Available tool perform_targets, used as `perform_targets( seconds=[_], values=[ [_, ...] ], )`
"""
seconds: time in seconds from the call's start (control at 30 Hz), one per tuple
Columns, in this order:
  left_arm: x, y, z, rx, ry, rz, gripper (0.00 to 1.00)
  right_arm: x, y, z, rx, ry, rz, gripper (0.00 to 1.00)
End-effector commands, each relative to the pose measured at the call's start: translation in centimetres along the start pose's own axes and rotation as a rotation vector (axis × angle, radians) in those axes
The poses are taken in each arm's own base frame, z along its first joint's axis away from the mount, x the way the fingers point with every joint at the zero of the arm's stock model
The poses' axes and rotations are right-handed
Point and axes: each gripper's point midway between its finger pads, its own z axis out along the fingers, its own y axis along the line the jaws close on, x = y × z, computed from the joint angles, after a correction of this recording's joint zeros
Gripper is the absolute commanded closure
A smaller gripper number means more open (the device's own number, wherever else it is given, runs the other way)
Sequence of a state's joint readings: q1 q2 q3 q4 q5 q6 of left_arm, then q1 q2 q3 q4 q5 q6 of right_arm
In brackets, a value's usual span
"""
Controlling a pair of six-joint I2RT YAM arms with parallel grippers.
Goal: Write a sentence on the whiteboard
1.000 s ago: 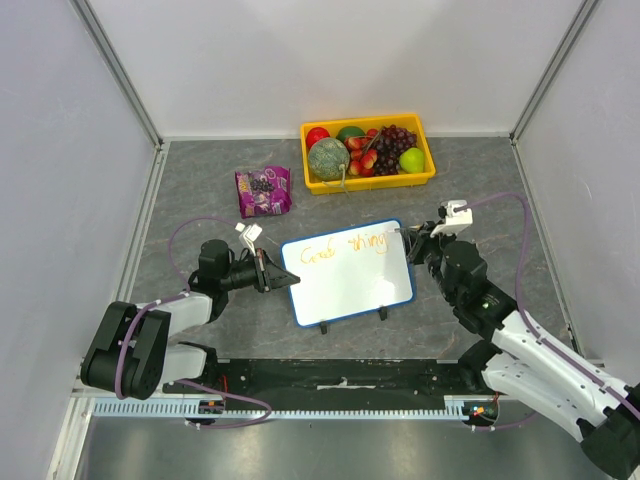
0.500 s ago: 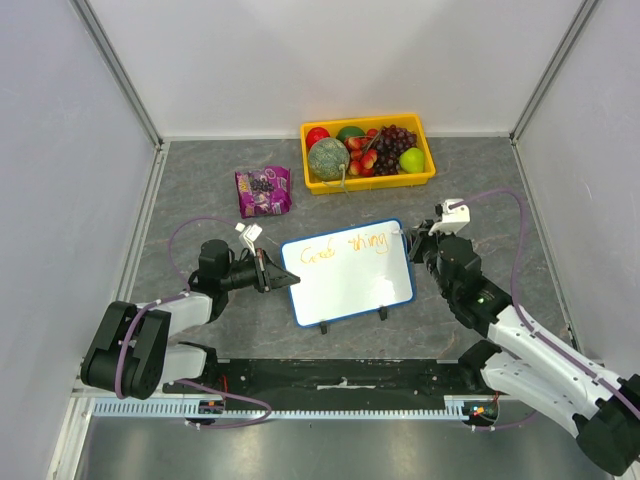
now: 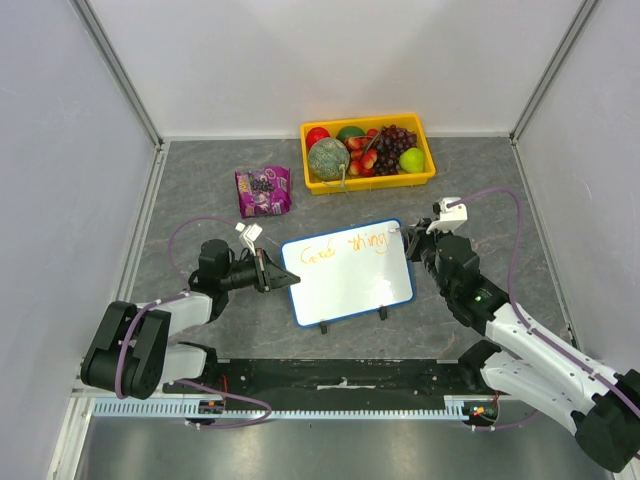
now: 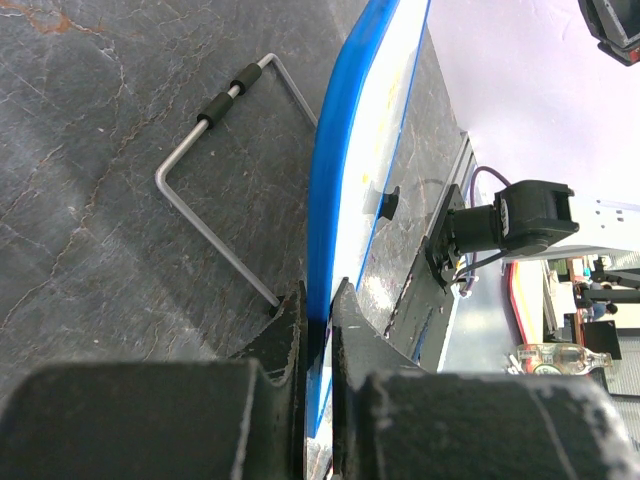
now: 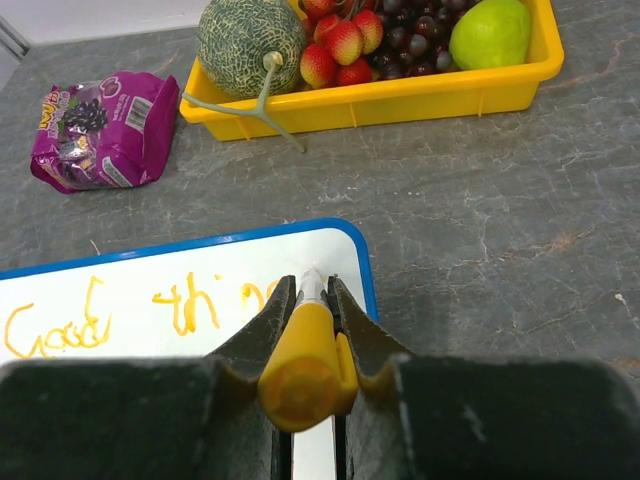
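Soft, even light seems to come from above: in the top view the whiteboard (image 3: 348, 272) is bright white without glare and throws only a weak shadow on the table (image 3: 200, 180) at its near edge. At the whiteboard's rim my left fingers (image 4: 288, 335) are dark and blurred, and the space beyond it is washed out. My right fingers (image 5: 250, 340) and the marker (image 5: 300, 370) before the whiteboard are unfocused, while the yellow tray (image 5: 400, 95) behind it is sharp.

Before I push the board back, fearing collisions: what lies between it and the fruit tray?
Bare table between board and tray in top and right wrist views; melon's stem overhangs slightly.
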State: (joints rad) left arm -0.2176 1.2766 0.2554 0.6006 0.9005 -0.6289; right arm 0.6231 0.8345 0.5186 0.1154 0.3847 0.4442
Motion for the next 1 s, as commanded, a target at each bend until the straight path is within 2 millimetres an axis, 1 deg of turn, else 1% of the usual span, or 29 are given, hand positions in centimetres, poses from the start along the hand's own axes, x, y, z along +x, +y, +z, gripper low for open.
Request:
perform_targets(
  seconds=[0.0, 0.2, 0.6, 0.97],
  values=[
    [-0.1, 4.0, -0.1, -0.187, -0.042, -0.034, 0.98, 0.1, 0.5, 0.2, -0.035, 0.001, -0.006, 1.0],
    [0.0, 4.0, -0.1, -0.186, -0.041, -0.033, 0.98, 0.7, 0.5, -0.2, -0.042, 0.018, -0.006, 1.0],
    [-0.1, 4.0, -0.1, -0.185, -0.042, -0.032, 0.98, 2.0, -1.1, -1.0, 0.002, 0.038, -0.015, 1.0],
    [0.0, 4.0, -0.1, -0.187, -0.04, -0.034, 0.98, 2.2, -1.5, -1.7, 0.007, 0.047, -0.022, 1.0]
  ],
)
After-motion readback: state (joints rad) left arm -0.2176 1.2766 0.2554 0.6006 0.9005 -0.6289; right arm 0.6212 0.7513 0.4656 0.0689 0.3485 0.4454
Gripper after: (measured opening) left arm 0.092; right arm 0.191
